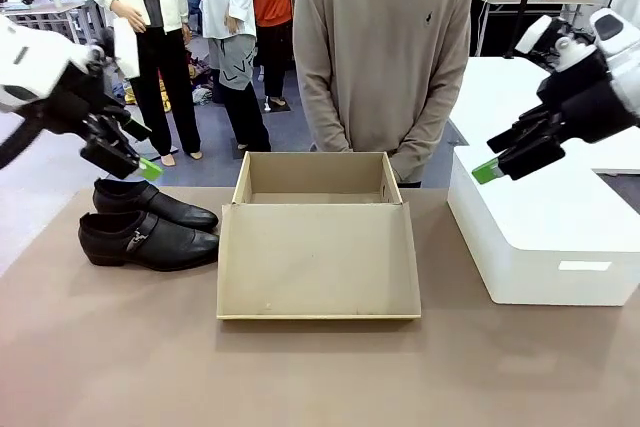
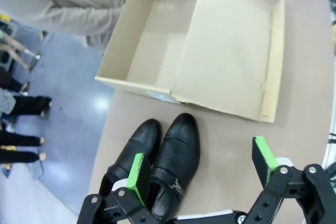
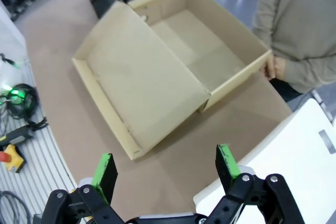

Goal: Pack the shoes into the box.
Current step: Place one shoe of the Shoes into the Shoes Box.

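Observation:
Two glossy black shoes [image 1: 150, 237] lie side by side on the brown table, left of the box, toes pointing right. In the left wrist view the shoes [image 2: 176, 153] lie just below and between my fingers. The tan cardboard box [image 1: 318, 179] stands open mid-table, its lid [image 1: 318, 262] folded flat toward me, with nothing visible inside. My left gripper [image 1: 140, 152] hovers open above the far shoe; its own camera shows the left gripper [image 2: 202, 167] spread wide. My right gripper [image 1: 495, 157] hangs open in the air right of the box, over the white box, and the right gripper [image 3: 165, 166] holds nothing.
A large white plastic box [image 1: 545, 237] stands at the table's right side. A person in a beige sweater [image 1: 385, 57] stands at the far edge behind the box, one hand [image 3: 275, 67] near its far wall. Bare tabletop [image 1: 300, 377] runs along the front.

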`<action>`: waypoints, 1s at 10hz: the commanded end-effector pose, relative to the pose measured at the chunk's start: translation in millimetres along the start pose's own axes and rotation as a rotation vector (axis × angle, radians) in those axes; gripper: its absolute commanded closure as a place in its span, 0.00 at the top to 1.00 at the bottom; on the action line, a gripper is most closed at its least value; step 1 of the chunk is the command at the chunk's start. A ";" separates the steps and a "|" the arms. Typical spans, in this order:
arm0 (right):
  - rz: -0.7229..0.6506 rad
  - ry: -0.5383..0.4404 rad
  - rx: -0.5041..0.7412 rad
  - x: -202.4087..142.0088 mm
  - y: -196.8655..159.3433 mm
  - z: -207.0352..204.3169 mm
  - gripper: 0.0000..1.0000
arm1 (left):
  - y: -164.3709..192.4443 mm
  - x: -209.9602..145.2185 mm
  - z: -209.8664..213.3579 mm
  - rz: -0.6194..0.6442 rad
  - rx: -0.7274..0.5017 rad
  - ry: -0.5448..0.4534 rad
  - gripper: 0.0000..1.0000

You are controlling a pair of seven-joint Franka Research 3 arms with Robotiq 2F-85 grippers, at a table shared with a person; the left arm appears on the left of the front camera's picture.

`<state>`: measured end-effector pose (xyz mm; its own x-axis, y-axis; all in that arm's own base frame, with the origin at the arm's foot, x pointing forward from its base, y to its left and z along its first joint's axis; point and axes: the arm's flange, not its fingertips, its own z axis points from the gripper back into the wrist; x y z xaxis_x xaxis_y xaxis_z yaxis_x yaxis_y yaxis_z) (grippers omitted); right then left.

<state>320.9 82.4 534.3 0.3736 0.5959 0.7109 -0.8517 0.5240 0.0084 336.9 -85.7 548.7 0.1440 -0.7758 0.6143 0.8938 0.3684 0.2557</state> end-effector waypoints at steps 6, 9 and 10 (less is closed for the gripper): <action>0.041 -0.097 0.127 -12.0 -2.5 10.7 1.00 | 18.9 -12.7 22.2 0.059 -0.129 -0.120 1.00; 0.015 -0.078 0.108 -8.2 0.7 11.9 1.00 | 10.5 -10.1 22.3 0.039 -0.124 -0.115 1.00; 0.015 -0.078 0.108 -8.2 0.7 11.9 1.00 | 10.5 -10.1 22.3 0.039 -0.124 -0.115 1.00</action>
<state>310.9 69.9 536.9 0.3495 0.5544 0.7553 -0.8863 0.4570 0.0746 333.9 -64.6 563.3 0.1597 -0.6988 0.6972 0.9282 0.3467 0.1348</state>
